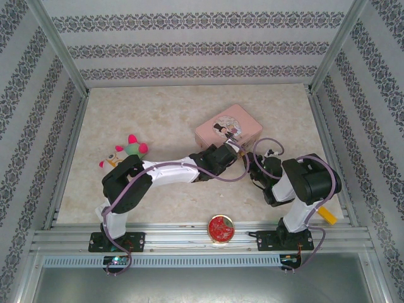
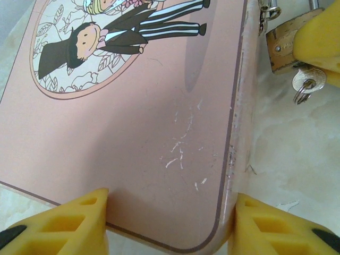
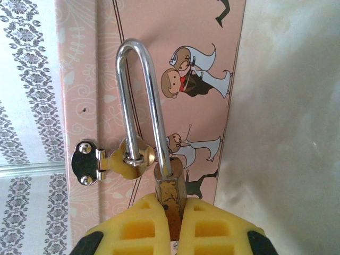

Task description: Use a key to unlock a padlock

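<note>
The brass padlock (image 3: 171, 187) hangs by its silvery shackle (image 3: 139, 79) from the hasp (image 3: 114, 162) on the side of the pink tin box (image 2: 133, 133). My right gripper (image 3: 175, 206) is shut on the padlock's body, seen edge-on between the yellow fingers. In the left wrist view the padlock (image 2: 281, 49) sits at the top right under a yellow right finger (image 2: 319, 37). The small silvery key (image 2: 311, 79) sticks out of its underside with a ring on it. My left gripper (image 2: 170, 215) is closing on the box's near corner, one finger against each side. From above, both grippers meet at the box (image 1: 228, 129).
A plush toy (image 1: 127, 151) lies at the left of the table. A round red tin (image 1: 221, 228) sits on the front rail between the arm bases. A yellow piece (image 1: 327, 214) lies by the right base. Patterned walls enclose the table on three sides.
</note>
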{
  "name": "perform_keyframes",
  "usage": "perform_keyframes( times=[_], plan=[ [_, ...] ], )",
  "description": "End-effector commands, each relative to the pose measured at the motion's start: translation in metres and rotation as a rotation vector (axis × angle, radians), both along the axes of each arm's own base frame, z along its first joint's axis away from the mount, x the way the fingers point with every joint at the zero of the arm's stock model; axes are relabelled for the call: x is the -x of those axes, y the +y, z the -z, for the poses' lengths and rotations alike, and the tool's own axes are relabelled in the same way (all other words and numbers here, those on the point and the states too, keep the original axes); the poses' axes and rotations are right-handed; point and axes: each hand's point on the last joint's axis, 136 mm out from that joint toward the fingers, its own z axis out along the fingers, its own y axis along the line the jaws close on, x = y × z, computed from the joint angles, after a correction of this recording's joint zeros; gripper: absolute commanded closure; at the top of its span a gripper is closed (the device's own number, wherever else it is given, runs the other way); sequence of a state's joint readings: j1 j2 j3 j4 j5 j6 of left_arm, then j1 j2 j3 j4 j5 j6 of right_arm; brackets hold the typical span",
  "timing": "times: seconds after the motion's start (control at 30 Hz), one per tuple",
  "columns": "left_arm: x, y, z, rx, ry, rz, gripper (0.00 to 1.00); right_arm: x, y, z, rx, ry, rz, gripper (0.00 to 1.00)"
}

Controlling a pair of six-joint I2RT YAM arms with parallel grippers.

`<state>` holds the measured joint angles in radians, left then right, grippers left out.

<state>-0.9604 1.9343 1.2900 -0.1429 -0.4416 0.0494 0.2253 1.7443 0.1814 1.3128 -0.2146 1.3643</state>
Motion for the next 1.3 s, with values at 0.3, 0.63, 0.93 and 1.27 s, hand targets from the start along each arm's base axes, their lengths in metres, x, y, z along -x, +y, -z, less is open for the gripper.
perform_keyframes(
  times=[0.3,0.63,0.93,1.27],
  plan=[
    [0.010,0.068,0.033,-0.124,0.110,-0.177,0.53,-0.017,-0.032,0.033,0.082,0.072,0.237,1.00],
    [0.015,0.072,0.021,-0.081,0.103,-0.187,0.58,0.006,-0.087,0.041,0.202,0.091,0.462,1.00],
    [0.024,0.070,0.031,-0.036,0.155,-0.189,0.61,-0.028,-0.088,0.011,0.121,-0.036,0.618,1.00],
    [0.027,0.065,0.043,-0.020,0.196,-0.191,0.62,-0.066,-0.063,-0.024,0.032,-0.144,0.608,1.00]
  ],
)
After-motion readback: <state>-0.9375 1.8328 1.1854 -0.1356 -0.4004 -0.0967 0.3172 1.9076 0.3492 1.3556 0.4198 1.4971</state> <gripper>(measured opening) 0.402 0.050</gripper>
